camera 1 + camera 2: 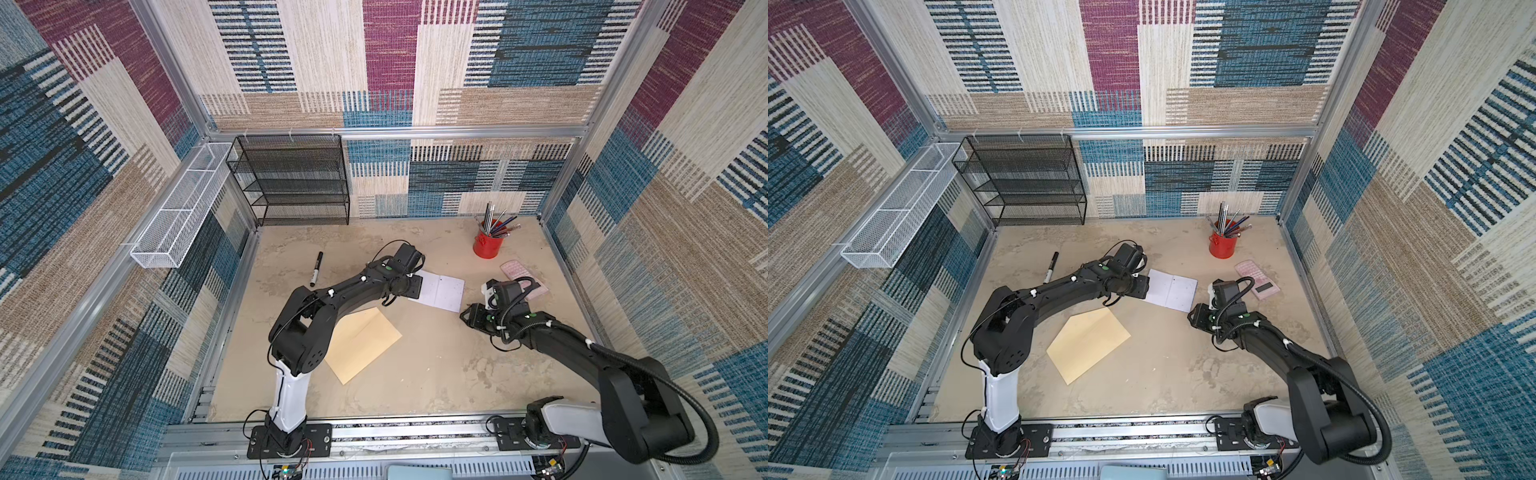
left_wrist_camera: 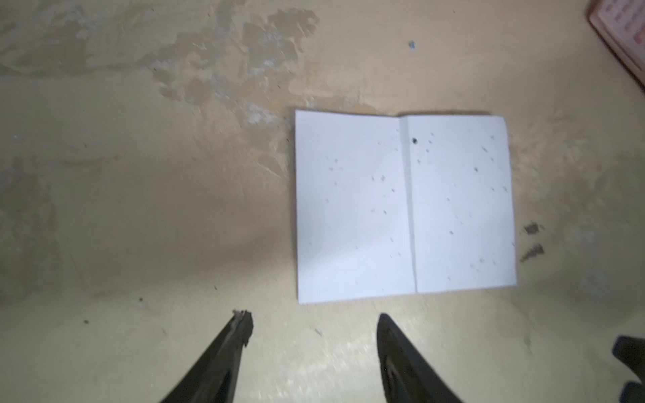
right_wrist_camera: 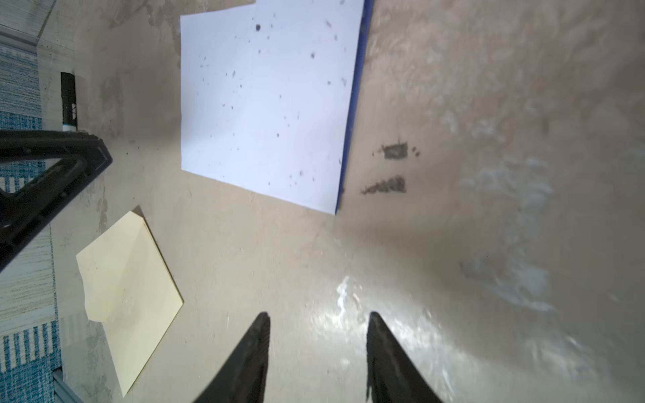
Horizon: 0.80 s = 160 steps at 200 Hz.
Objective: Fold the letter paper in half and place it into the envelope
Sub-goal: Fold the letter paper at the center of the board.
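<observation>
**Edges and clearance.** The letter paper (image 1: 441, 291) lies flat on the table (image 1: 436, 374) just right of centre in both top views. Its plain white back faces up and a crease runs across it. In the right wrist view (image 3: 268, 101) a thin blue strip shows along its right-hand edge. Its upper, right and lower edges are free. Its left edge is hidden under the left gripper (image 1: 415, 286) in the top views.

The envelope (image 1: 365, 345) lies below and left of the paper. It is apart from the paper, set at a slant, and its left part is covered by the left arm. Bare table spreads across the lower centre of the frame, between the envelope and the right arm.

A pink item (image 1: 1258, 280) sits right of the paper, with a red cup of pens (image 1: 485, 245) above it. A marker (image 1: 316, 269) lies at centre left. A black mesh shelf (image 1: 291, 178) stands against the back wall.

**Arm pose.** The left arm reaches up and right, with its wrist bent down. In the left wrist view the left gripper's (image 2: 314, 321) jaws stand apart over bare table, just short of the paper (image 2: 405, 206), with nothing between them.

The right arm reaches up and left from the lower right. The right gripper (image 1: 467, 316) is near the paper's lower right corner. In its wrist view (image 3: 319, 317) the jaws are parted and empty.

**Markings.** The print on the marker (image 3: 68, 101) is too small to read.
</observation>
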### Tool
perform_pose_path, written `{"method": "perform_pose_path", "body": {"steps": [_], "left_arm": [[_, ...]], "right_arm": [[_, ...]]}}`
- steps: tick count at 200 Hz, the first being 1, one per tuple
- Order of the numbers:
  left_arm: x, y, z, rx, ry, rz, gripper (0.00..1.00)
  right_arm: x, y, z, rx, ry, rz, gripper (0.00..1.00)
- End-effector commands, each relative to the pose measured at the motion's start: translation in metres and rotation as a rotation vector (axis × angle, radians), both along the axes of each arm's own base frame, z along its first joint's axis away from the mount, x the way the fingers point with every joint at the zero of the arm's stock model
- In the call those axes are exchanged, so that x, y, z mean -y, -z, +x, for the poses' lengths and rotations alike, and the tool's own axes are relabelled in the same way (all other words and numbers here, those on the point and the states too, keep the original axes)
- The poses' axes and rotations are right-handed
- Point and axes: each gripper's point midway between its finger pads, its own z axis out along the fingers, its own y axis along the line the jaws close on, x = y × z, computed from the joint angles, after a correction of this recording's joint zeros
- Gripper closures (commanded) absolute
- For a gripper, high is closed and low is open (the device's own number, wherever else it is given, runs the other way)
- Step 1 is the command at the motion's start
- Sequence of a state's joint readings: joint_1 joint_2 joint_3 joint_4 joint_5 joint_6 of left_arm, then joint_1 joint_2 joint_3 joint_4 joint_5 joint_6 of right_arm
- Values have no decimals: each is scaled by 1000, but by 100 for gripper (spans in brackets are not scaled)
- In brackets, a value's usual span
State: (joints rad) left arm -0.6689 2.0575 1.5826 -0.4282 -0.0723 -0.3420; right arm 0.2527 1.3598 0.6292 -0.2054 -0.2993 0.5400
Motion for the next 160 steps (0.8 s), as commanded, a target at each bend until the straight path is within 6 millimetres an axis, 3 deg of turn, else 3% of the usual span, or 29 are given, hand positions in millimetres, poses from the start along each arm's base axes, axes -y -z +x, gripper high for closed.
{"method": "perform_pose_path", "body": {"steps": [1,19,66,102,160], "left_arm": [[-5,13,15,-33,13,50,40],[-1,21,23,-54,27,52,40],[7,41,20,-107,42,37,42],[7,57,19,-150,45,60,46],[6,67,14,-183,45,65,48]], "right_arm": [[-9,-4,27,55,-22,24,53],[-9,4,35,34,-20,14,54],[-6,17,41,10,-15,24,54],[-7,17,50,20,-22,50,54],[-19,14,59,33,-50,115,54]]}}
